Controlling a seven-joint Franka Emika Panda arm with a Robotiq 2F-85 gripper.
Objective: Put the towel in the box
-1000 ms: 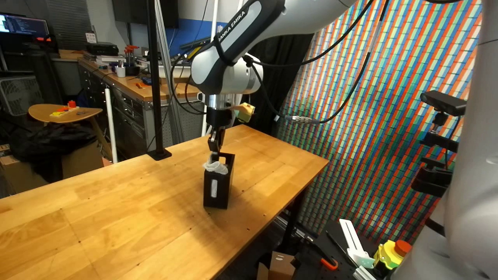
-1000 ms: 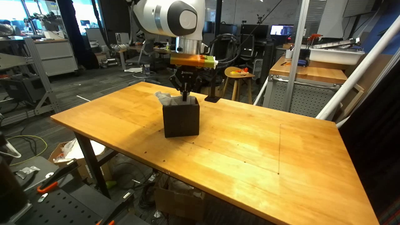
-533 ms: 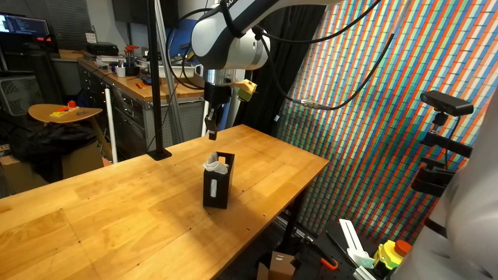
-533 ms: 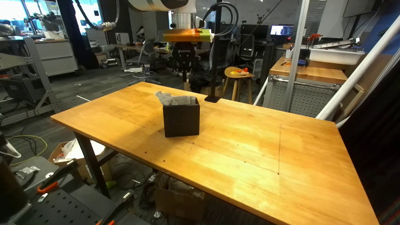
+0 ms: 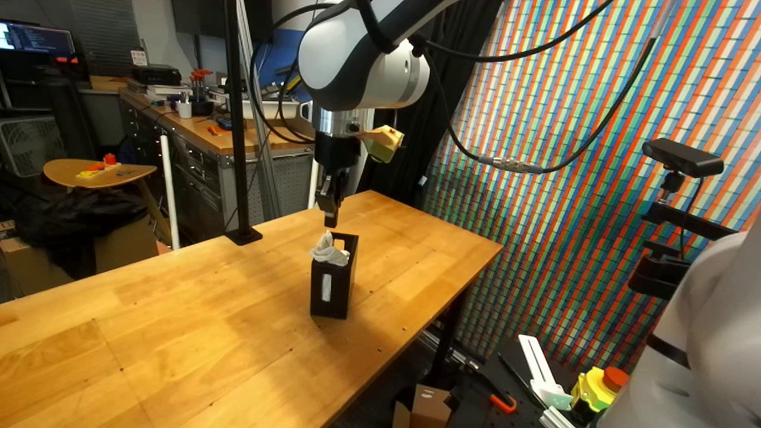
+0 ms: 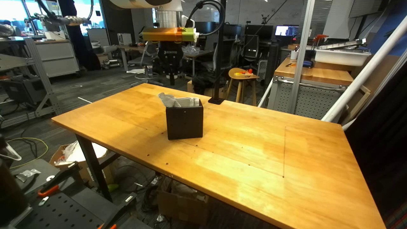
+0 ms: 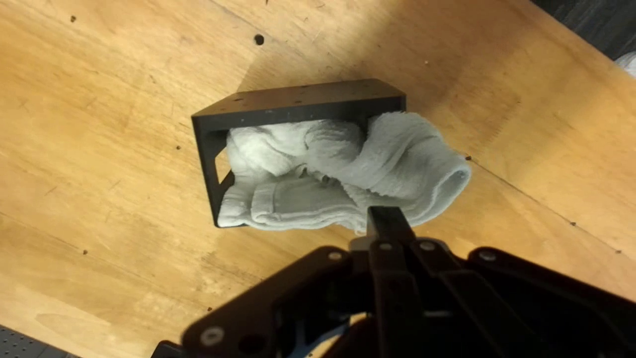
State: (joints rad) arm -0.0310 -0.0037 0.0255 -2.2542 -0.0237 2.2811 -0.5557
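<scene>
The white towel (image 7: pixel 397 154) lies bunched inside the black box (image 7: pixel 298 107); in the wrist view it fills most of the opening, and one thick fold juts past a short side over the rim. In both exterior views the box (image 6: pixel 184 124) stands upright on the wooden table with the towel (image 5: pixel 329 254) poking above its top. Above the box hangs my gripper (image 5: pixel 330 222), apart from the towel in an exterior view (image 6: pixel 172 81). Its fingers (image 7: pixel 390 223) are shut together with nothing between them. Towel parts deep in the box are hidden.
A black post with a square base (image 5: pixel 244 236) stands at the table's edge. A worktop with tools (image 5: pixel 205 134) and a small stool (image 6: pixel 243 74) are beyond the table. Beside the arm's base sits a yellow-and-red emergency button (image 5: pixel 599 386).
From down at the box, the shut gripper has risen clear of the towel, then shifted sideways above it. The towel stays in the box, and the box has not visibly moved.
</scene>
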